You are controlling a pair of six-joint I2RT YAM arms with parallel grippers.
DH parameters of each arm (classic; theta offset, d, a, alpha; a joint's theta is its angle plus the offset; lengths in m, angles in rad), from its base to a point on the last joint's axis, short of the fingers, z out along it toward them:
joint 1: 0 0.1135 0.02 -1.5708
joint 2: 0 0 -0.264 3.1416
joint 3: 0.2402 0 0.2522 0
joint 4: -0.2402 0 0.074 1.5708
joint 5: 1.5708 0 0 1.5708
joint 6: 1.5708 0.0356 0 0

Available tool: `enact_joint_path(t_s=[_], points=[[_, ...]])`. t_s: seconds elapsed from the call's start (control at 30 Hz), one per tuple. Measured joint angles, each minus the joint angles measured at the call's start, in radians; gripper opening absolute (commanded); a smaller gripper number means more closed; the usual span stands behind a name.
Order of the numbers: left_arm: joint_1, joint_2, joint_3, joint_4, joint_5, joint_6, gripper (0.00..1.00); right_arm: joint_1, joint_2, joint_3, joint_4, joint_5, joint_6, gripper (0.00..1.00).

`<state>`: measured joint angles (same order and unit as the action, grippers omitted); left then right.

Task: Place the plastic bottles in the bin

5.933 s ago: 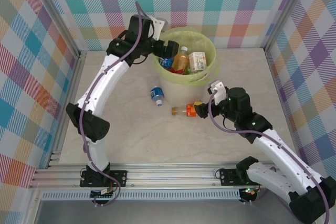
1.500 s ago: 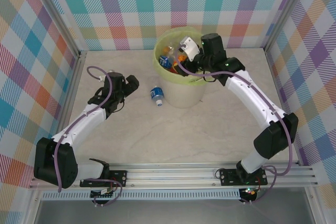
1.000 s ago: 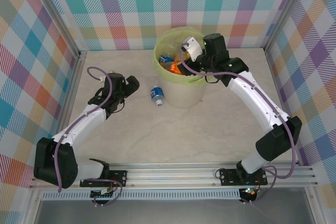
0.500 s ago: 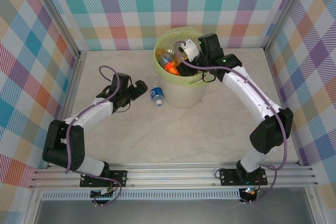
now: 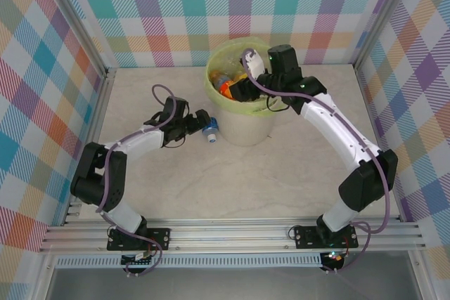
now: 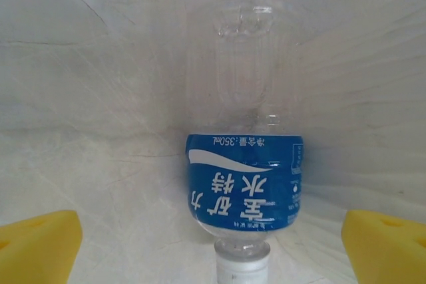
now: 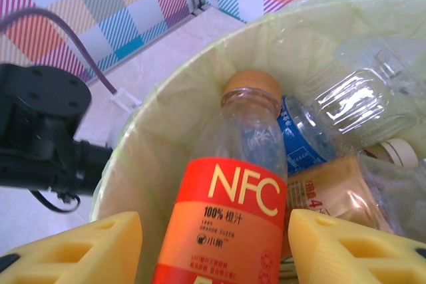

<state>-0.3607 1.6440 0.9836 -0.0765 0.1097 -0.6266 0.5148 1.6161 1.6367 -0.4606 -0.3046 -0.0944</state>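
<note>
Blue-label bottle: lay on table, centre-left, between the wide-spread, released pads of left gripper. Orange NFC bottle: sat over bin, upper centre, between right gripper pads; grasp could not be told.

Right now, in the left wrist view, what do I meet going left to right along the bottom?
A yellow finger → the blue-labelled clear bottle, cap toward the camera → the other yellow finger.

The bin stands just beside the blue-labelled bottle; nearer table open.
</note>
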Motion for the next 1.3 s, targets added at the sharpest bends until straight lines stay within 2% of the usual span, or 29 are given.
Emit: enact_joint_path(t_s=[0.13,0.3,0.33,0.37,0.53,0.73,1.03,1.3], points=[[-0.005,0.105,0.088,-0.006,0.014,0.04,1.0,0.004,-0.012,-0.068,0.088,0.041,0.031,0.78],[-0.004,0.224,0.239,-0.061,0.002,0.08,0.96,0.004,-0.093,-0.177,0.156,0.082,0.038,0.9],[-0.004,0.245,0.264,-0.072,0.0,0.086,0.96,0.003,-0.124,-0.198,0.167,0.088,0.039,0.98],[-0.004,0.264,0.287,-0.082,0.0,0.091,0.95,0.004,-0.151,-0.216,0.176,0.093,0.038,1.0],[-0.005,0.323,0.333,-0.114,-0.006,0.1,0.94,0.004,-0.345,-0.332,0.226,0.13,0.073,1.0],[-0.006,0.39,0.404,-0.228,-0.014,0.126,0.9,0.006,-0.511,-0.404,0.211,0.267,0.137,1.0],[-0.012,0.384,0.403,-0.245,-0.048,0.126,0.6,0.006,-0.653,-0.557,0.174,0.468,0.174,1.0],[-0.009,0.207,0.266,-0.275,-0.158,0.148,0.5,0.006,-0.726,-0.634,0.207,0.602,0.185,1.0]])
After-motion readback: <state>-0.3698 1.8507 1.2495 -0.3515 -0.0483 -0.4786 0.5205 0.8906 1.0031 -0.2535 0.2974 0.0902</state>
